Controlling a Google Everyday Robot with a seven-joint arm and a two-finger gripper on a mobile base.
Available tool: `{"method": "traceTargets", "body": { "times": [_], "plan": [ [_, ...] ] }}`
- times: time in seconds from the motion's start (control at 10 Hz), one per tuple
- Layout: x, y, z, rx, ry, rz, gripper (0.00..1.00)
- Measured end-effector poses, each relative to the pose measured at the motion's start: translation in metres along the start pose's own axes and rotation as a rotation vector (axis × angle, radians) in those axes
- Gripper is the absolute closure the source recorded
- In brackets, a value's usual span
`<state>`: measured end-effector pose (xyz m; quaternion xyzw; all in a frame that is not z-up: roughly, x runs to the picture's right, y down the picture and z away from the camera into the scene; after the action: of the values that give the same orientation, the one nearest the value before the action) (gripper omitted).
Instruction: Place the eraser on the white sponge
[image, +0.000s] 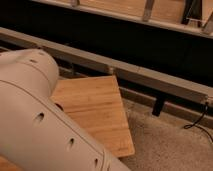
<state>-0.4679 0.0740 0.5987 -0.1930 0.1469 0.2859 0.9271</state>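
Pale wooden tabletop (97, 117) lies below a grey metal rail (125, 70). Our bulky white perforated arm (35, 120) hides the eraser, the white sponge and our closed gripper. We expect a light, firm, grippy eraser, best pinched across its narrow sides.

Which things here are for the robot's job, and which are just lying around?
For the job: robot arm; wooden tabletop. Out of view: the gripper, shut; eraser; white sponge.
Lying about: black cable; grey rail.
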Motion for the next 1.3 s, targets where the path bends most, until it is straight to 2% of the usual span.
{"method": "traceTargets", "body": {
  "times": [0.2, 0.4, 0.5, 0.6, 0.7, 1.0, 1.2, 1.3],
  "plan": [
    [-0.015, 0.001, -0.021, -0.083, -0.052, 0.038, 1.0],
    [-0.036, -0.01, -0.026, -0.173, -0.094, 0.088, 1.0],
    [-0.052, -0.018, -0.03, -0.231, -0.13, 0.118, 1.0],
    [-0.059, -0.021, -0.033, -0.259, -0.147, 0.13, 1.0],
    [-0.074, -0.033, -0.038, -0.311, -0.186, 0.161, 1.0],
    [-0.111, -0.07, -0.053, -0.434, -0.298, 0.246, 1.0],
    [-0.132, -0.101, -0.066, -0.506, -0.38, 0.304, 1.0],
    [-0.139, -0.115, -0.07, -0.528, -0.411, 0.329, 1.0]
  ]
}}
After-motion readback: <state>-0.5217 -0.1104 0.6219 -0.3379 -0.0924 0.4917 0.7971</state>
